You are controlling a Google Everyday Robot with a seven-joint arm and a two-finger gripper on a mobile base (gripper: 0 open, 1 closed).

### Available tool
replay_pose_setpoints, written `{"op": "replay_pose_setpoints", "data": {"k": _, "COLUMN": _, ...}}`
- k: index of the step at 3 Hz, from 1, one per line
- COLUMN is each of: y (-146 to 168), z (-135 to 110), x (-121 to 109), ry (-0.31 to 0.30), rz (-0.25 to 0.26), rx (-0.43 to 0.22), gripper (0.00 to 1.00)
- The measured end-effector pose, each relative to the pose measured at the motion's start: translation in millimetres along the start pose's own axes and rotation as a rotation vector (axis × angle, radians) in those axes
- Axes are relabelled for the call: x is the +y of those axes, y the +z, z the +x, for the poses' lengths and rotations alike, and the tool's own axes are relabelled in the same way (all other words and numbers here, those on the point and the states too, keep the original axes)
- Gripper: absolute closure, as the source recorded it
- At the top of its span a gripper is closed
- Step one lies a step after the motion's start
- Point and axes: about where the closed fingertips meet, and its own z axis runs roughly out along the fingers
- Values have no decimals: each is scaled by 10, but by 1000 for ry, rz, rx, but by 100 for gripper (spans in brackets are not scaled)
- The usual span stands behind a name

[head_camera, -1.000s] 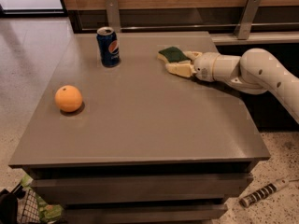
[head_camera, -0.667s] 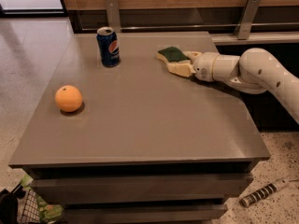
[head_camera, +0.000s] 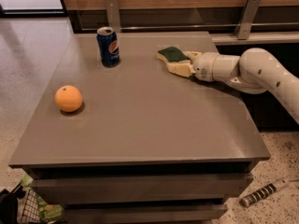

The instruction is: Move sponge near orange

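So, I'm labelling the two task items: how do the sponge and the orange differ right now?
The sponge is flat and dark green on top; the orange is a round, bright orange ball. The sponge lies toward the back right of the view with the robot's hand right at it; the orange sits alone near the left edge. Both rest on the grey table.

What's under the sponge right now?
The sponge lies flat on the grey table top; nothing else shows beneath it. The gripper sits at its right end and covers that part, so the contact there is hidden.
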Motion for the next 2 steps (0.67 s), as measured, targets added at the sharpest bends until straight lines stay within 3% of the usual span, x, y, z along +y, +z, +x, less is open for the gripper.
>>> {"op": "replay_pose_setpoints", "data": {"k": 2, "y": -1, "z": -1, "x": 1, "ry": 0, "rz": 0, "rx": 0, "gripper": 100}}
